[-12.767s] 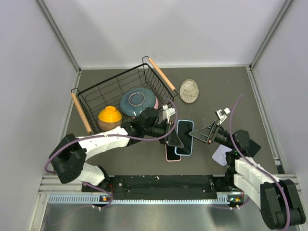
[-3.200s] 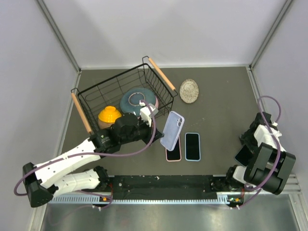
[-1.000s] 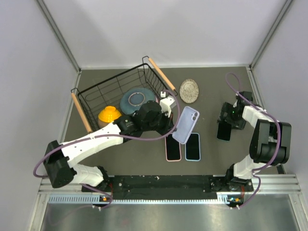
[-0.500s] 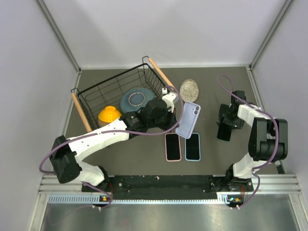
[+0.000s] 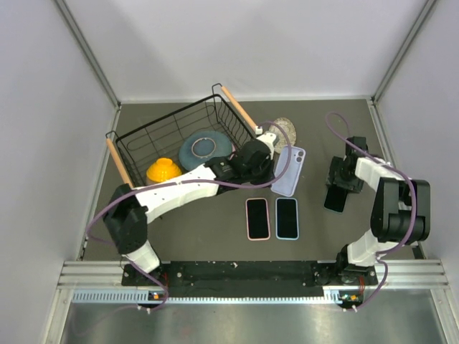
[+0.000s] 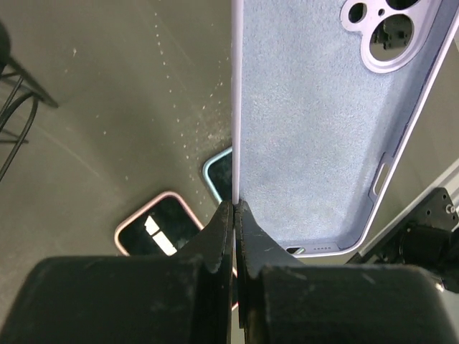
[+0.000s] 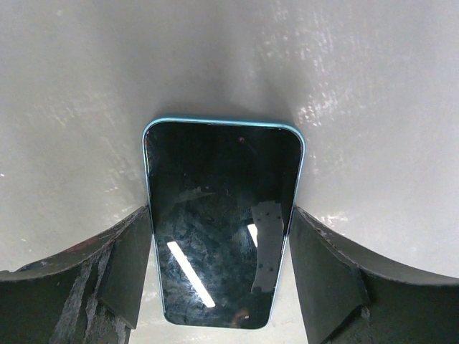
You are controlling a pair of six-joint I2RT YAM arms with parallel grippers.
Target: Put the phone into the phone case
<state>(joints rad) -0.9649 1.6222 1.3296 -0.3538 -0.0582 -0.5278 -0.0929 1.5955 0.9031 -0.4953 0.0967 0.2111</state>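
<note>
My left gripper [image 5: 271, 159] is shut on one long edge of a lavender phone case [image 5: 289, 172] and holds it off the table, near the middle. In the left wrist view the case [image 6: 315, 129] shows its soft inner face and camera cutout, its edge pinched at the fingertips [image 6: 234, 204]. At the right, a dark phone [image 5: 335, 198] with a light blue rim lies flat on the table. My right gripper [image 5: 336, 190] straddles it. The right wrist view has both fingers [image 7: 129, 265] pressed against the phone's [image 7: 222, 222] long sides.
Two more phones lie side by side near the front, one pink-rimmed [image 5: 257, 218] and one blue-rimmed [image 5: 287, 218]. A black wire basket [image 5: 136, 147] at the left holds a blue dish [image 5: 204, 148] and an orange bowl [image 5: 163, 172]. A grey round disc [image 5: 285, 127] lies behind the case.
The left arm has carried the case back, away from the two front phones. The right jaws have come down onto the phone's sides.
</note>
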